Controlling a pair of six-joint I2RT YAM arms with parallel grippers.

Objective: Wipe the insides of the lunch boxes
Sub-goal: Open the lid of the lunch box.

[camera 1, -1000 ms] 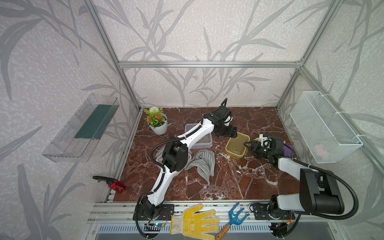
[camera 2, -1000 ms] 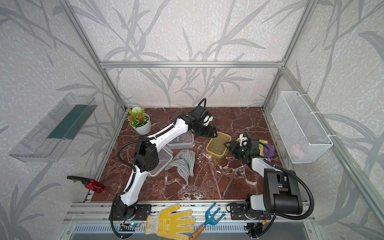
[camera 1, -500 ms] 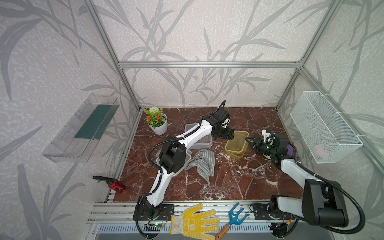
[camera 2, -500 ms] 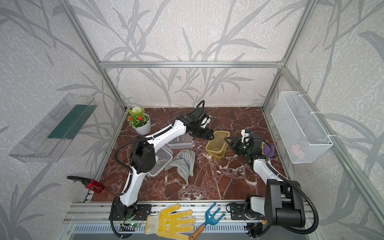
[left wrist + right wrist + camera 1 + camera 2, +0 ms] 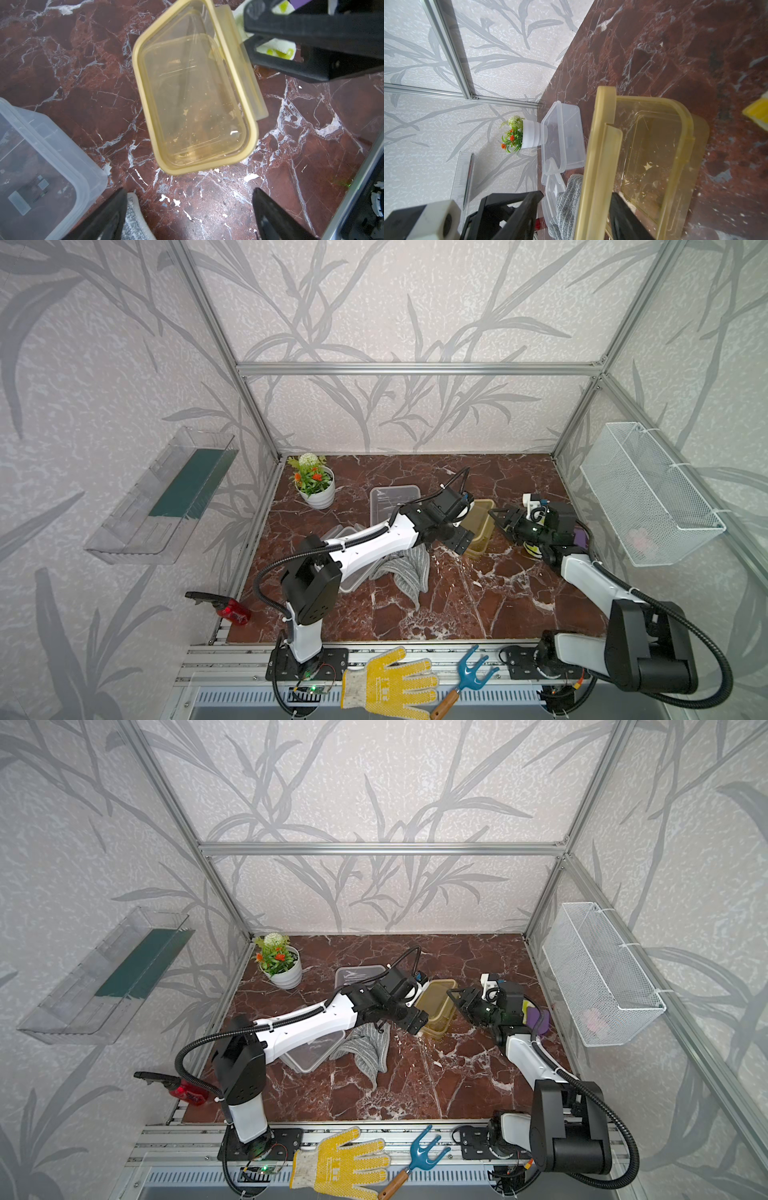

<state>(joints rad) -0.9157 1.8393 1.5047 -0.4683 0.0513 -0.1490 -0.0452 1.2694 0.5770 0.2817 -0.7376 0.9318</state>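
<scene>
The amber lunch box [image 5: 480, 526] [image 5: 436, 1006] is tipped up on its side, its opening [image 5: 197, 93] facing my left wrist. My right gripper [image 5: 498, 520] [image 5: 575, 193] straddles the raised rim [image 5: 600, 145]. One finger is inside the box against the rim, and a gap separates the rim from the outer finger. My left gripper [image 5: 459, 531] [image 5: 190, 191] stands open just short of the box, holding nothing. The clear lunch box [image 5: 353, 583] lies partly under my left forearm. Its lid [image 5: 394, 497] [image 5: 41, 155] is in front. A grey cloth [image 5: 405, 572] lies beside it.
A potted plant [image 5: 314, 489] stands at the back left. A yellow and purple sponge [image 5: 579, 537] lies behind my right gripper. On the walls hang a clear tray [image 5: 166, 497] and a wire basket [image 5: 648, 497]. A red spray bottle [image 5: 228, 608], a glove [image 5: 390, 680] and a blue rake [image 5: 469, 672] lie at the front.
The amber box lay flat a second ago and now its right side is raised. My right gripper rose with the rim. My left gripper moved from behind the box toward the front.
</scene>
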